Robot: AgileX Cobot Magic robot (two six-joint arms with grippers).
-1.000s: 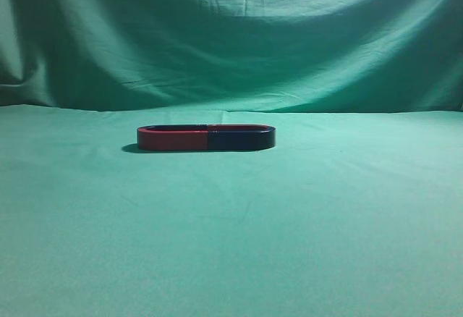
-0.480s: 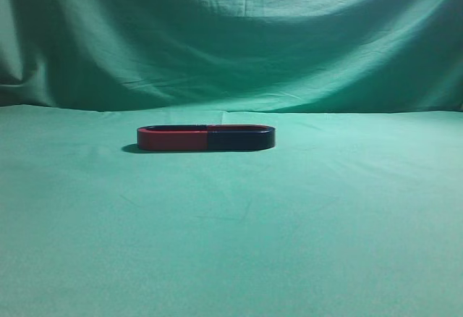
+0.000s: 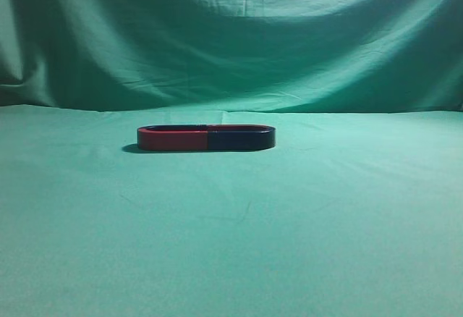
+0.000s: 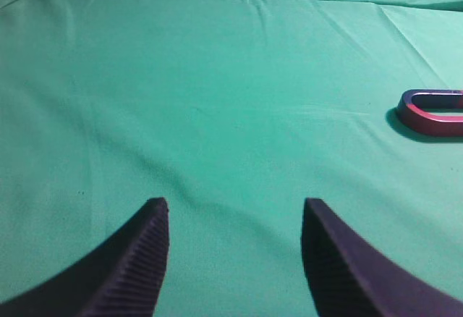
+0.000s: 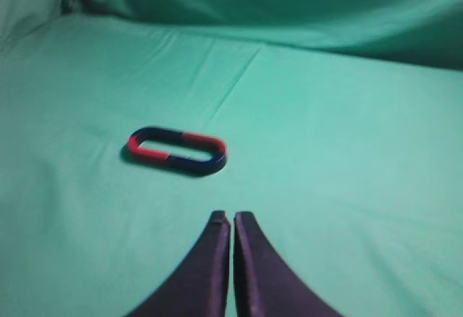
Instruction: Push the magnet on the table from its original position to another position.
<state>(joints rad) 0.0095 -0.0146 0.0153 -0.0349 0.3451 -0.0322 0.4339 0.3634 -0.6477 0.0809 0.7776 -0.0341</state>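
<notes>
The magnet [image 3: 242, 140], navy-black with a thin red rim, lies flat on the table [image 3: 231, 244], joined end to end with a red-faced U-shaped magnet [image 3: 173, 140] into one oval ring. In the right wrist view the magnet [image 5: 199, 163] lies ahead and slightly left of my right gripper [image 5: 232, 218], which is shut and empty, with bare table [image 5: 347, 150] between them. My left gripper [image 4: 234, 205] is open and empty over the table [image 4: 217, 78]. Only the red-faced magnet [image 4: 428, 121] shows at that view's right edge. Neither gripper shows in the exterior view.
A draped green cloth backdrop [image 3: 231, 42] rises behind the table. Soft creases run across the cloth in the right wrist view [image 5: 231, 85].
</notes>
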